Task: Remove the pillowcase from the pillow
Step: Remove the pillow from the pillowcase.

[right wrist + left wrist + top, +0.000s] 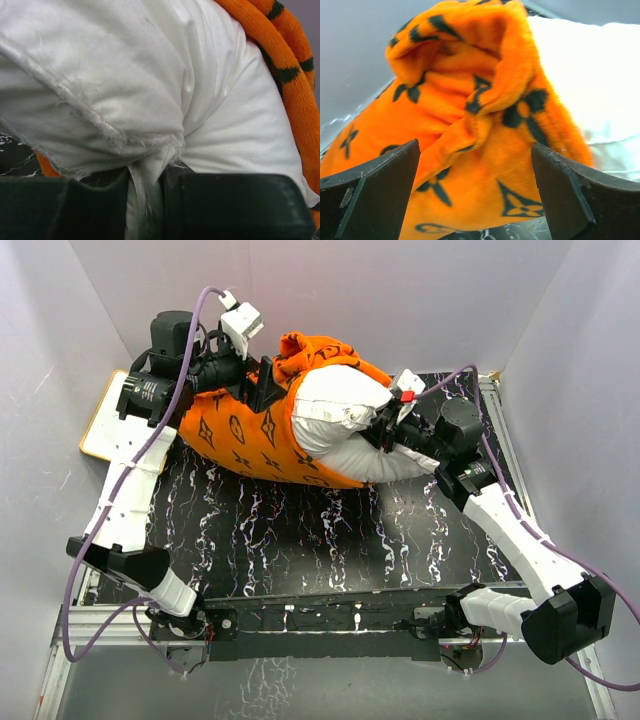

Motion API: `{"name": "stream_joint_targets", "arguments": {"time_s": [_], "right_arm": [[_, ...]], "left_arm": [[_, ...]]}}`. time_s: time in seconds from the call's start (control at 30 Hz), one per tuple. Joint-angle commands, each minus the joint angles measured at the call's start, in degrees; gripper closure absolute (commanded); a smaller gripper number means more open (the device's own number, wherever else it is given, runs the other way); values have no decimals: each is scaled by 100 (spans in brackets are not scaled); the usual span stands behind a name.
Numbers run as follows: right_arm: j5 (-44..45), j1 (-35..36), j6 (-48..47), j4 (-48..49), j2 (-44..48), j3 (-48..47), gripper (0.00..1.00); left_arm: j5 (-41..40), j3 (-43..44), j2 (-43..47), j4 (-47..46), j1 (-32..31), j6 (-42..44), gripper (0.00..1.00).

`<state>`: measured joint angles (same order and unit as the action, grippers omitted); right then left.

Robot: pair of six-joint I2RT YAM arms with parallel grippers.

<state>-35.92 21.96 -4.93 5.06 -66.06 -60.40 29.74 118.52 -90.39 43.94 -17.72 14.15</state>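
The orange pillowcase (240,440) with dark motifs covers the left part of the white pillow (335,405), whose right end sticks out bare. Its open edge is bunched up at the back (305,348). My left gripper (264,386) is open and straddles the bunched orange plush; in the left wrist view the pillowcase (470,130) fills the wide gap of the gripper (475,192), with the pillow (600,75) behind it. My right gripper (384,430) is shut on a frayed seam fold of the pillow (150,75); in its wrist view the gripper (147,200) pinches white fabric, and the pillowcase (292,80) edges the right.
A small white wood-framed board (103,432) lies at the table's left edge under the left arm. The black marbled table (300,530) stretches in front of the pillow. White walls enclose the back and both sides.
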Motion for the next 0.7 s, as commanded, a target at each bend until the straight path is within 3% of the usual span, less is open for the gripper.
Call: {"name": "stream_joint_targets", "arguments": {"time_s": [0.0,0.17,0.43,0.53,0.67], "right_arm": [[36,-26,290,-141,-79,26,92],[-37,-20,392,-166,-179,-16,92],[9,180,412,-231,-188,-35,92],[10,224,412,-299,-236,-62,92],[140,238,624,-407,-299,-120,90]], "left_arm": [[1035,-92,306,-519,-22,-746,9],[1228,31,329,-941,-28,-1326,9],[525,-1157,539,-1708,-22,-1776,18],[374,-1323,452,-1826,-24,-1899,31],[136,-1407,263,-1933,-21,-2027,64]]}}
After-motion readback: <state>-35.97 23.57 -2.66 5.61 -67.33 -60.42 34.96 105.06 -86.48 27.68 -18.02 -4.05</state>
